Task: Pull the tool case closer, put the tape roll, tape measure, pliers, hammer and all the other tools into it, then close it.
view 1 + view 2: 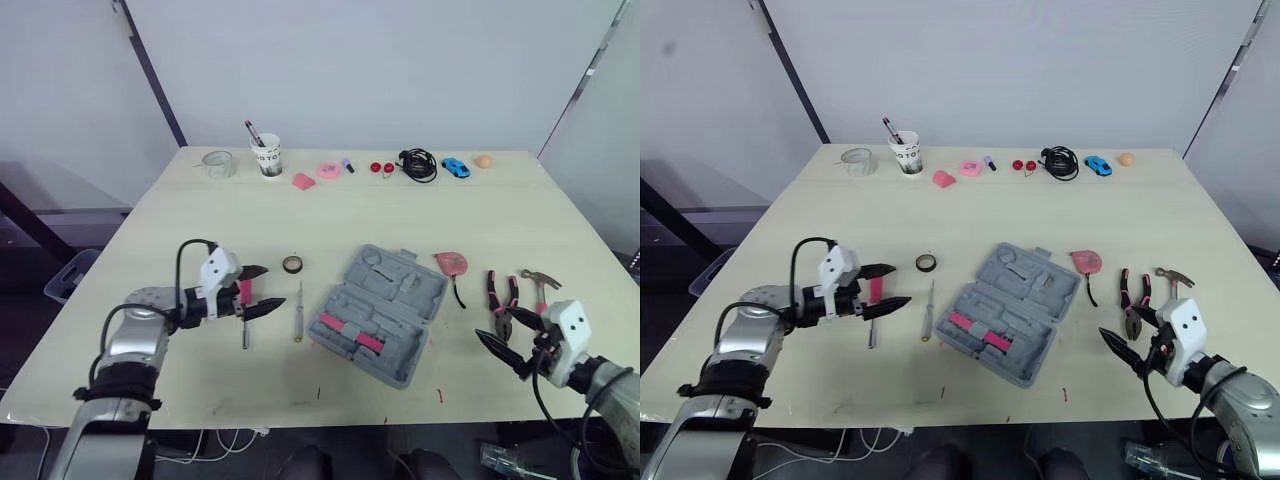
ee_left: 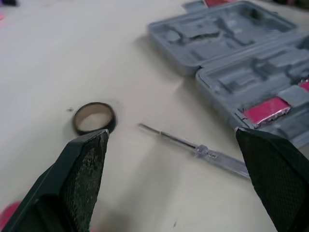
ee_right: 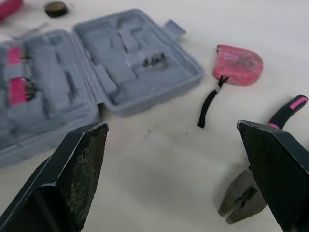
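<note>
The left gripper is hanging wide open and empty near the tape roll, the right gripper likewise by the pliers, the open tool case lying between them, so packing seems to be beginning, calling next for closing on 2 tools.

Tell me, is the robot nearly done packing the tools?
Barely started. The tool case lies open near the robot, so pulling looks done. The left gripper and right gripper are open and empty. The tape roll, tape measure, pliers, hammer, clear screwdriver and pink screwdriver lie on the table; closing comes last.
</note>
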